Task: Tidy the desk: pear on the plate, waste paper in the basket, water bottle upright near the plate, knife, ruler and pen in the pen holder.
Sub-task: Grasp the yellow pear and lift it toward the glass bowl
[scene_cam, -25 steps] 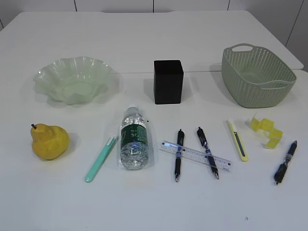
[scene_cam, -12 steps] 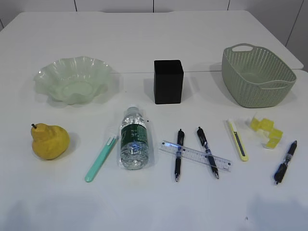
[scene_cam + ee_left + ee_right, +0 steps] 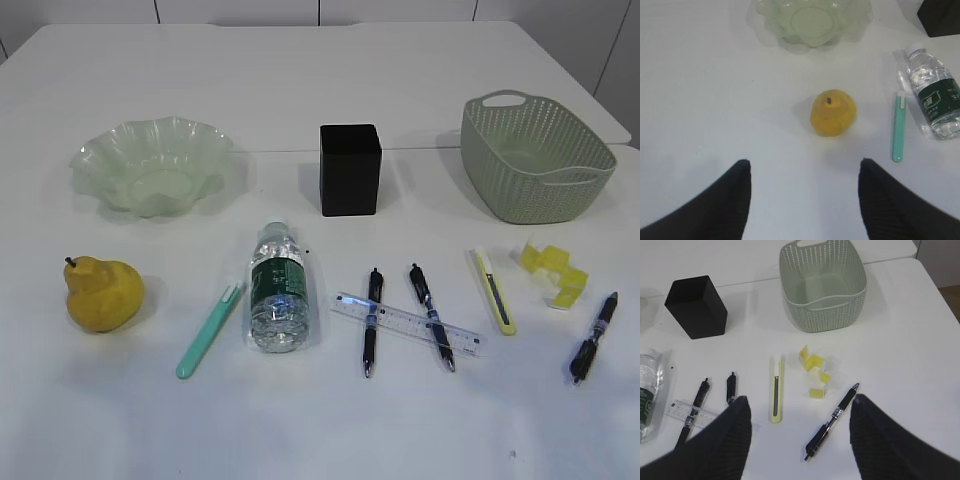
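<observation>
The yellow pear [image 3: 103,294] lies at front left, and the pale green wavy plate [image 3: 100,152] stands empty behind it. A water bottle [image 3: 277,288] lies on its side mid-table. The clear ruler [image 3: 405,323] rests across two black pens [image 3: 371,320]. A yellow knife [image 3: 494,290], crumpled yellow waste paper [image 3: 553,272] and a third pen [image 3: 593,337] lie at right. Behind are the black pen holder [image 3: 350,169] and green basket [image 3: 530,200]. My left gripper [image 3: 804,161] hangs open and empty short of the pear [image 3: 833,112]. My right gripper [image 3: 800,397] is open short of the knife [image 3: 776,387], paper [image 3: 815,372] and pen [image 3: 832,422].
A teal pen-shaped tool [image 3: 208,329] lies between the pear and the bottle. Neither arm shows in the exterior view. The white table's right edge [image 3: 935,285] runs just past the basket [image 3: 825,315].
Nothing on the table has moved. Faint shadows have come up along the table's near edge.
</observation>
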You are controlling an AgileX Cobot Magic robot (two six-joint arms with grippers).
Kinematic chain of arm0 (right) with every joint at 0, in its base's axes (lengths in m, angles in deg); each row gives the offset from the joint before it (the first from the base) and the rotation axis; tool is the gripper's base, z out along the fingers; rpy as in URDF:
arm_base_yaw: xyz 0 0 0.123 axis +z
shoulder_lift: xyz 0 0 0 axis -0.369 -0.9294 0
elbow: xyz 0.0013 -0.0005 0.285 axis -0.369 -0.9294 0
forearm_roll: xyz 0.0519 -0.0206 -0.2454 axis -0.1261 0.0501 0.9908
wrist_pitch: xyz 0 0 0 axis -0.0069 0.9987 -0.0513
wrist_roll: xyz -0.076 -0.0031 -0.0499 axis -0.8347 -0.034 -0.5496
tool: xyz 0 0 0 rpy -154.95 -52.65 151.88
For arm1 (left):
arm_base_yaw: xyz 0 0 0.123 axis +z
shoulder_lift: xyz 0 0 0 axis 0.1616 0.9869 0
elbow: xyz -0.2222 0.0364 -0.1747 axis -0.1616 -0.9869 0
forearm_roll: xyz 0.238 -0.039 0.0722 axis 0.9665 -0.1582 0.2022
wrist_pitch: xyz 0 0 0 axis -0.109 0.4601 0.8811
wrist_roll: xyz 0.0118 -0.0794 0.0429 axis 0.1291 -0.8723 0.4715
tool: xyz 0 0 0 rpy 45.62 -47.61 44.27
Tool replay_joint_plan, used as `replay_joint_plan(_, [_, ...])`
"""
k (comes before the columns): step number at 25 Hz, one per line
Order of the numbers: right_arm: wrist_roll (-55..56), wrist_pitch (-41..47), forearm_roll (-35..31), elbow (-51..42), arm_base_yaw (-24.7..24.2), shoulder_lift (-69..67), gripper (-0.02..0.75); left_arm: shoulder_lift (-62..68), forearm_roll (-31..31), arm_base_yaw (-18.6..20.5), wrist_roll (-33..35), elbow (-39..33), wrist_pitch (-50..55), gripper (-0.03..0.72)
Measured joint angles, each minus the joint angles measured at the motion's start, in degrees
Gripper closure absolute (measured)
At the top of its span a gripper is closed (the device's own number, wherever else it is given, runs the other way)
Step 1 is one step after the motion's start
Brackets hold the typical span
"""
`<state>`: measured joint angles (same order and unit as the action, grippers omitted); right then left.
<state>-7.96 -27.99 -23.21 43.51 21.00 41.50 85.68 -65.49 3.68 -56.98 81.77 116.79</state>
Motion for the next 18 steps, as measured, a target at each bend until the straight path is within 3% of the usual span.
replay_joint_plan(7, [0.00, 0.00, 0.02, 1.49, 0.00, -3.52, 0.277, 14.69, -1.11, -2.92, 0.00, 6.66, -0.62, 0.213])
replay_joint_plan(18, [0.00, 7.26, 0.12, 7.18, 0.00, -13.66, 0.277, 40.32, -3.60, -3.15, -1.91, 14.87, -1.47, 0.212])
